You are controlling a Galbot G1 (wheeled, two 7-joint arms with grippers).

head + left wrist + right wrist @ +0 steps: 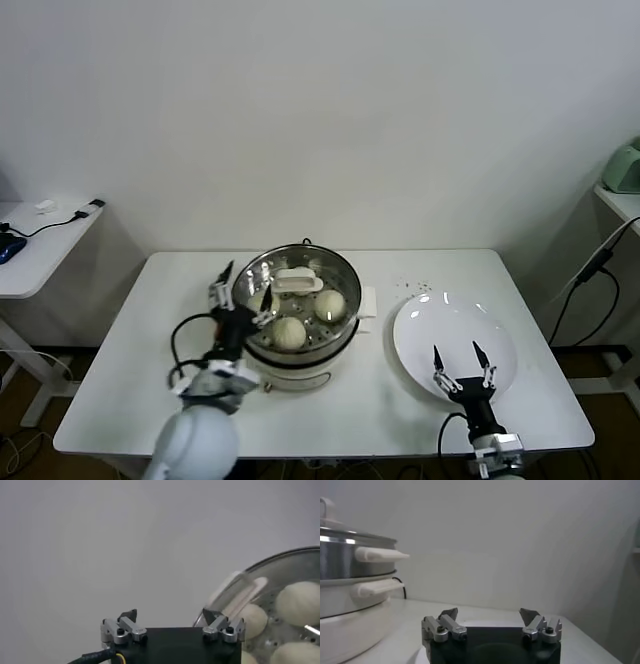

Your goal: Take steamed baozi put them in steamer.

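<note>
The steamer [345, 268] stands mid-table on its white base, with the glass lid's white handle [298, 281] over it. Through the lid I see baozi inside: one to the right [330, 304], one at the front [289, 332], one partly behind my left fingers [262, 301]. My left gripper [243, 290] is open and empty at the steamer's left rim. The left wrist view shows it [170, 614] beside the lid's rim, with baozi [300, 602] beyond. My right gripper [460, 362] is open and empty over the white plate [420, 330]. The right wrist view shows it [488, 612], with the steamer [340, 555] off to one side.
The plate holds nothing. A small side table [40, 240] with a cable and a blue object stands at the far left. Cables [590, 270] hang by a shelf with a green object [625, 165] at the right. The white wall is close behind the table.
</note>
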